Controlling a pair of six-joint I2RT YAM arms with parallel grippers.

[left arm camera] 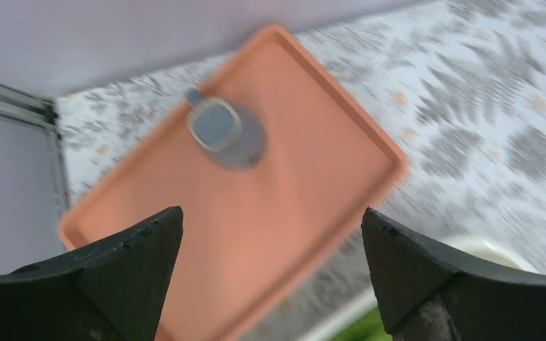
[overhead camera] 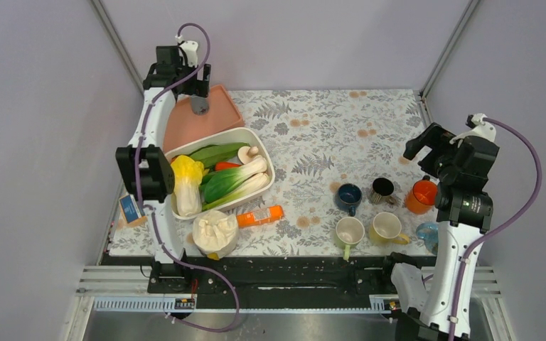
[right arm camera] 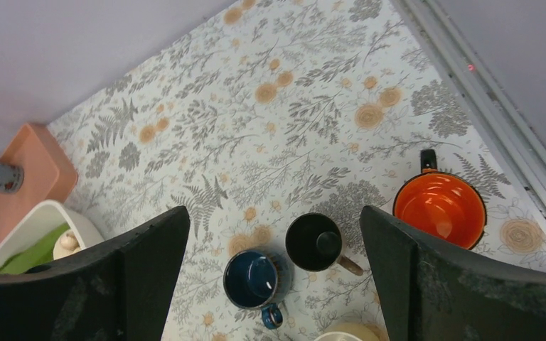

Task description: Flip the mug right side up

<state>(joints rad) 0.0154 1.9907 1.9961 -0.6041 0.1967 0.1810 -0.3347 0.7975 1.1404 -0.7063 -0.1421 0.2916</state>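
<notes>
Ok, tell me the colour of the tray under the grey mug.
Salmon pink; the tray shows best in the left wrist view.

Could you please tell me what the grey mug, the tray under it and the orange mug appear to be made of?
Grey mug: probably glazed ceramic, given the smooth wall and paler ring around its base, though the view is blurred.
Tray: likely matte plastic, with even salmon colour and a moulded raised rim.
Orange mug: likely glossy glazed ceramic, with bright reflections inside.

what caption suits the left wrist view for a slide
Open left gripper above the salmon tray with a grey mug on it
</notes>
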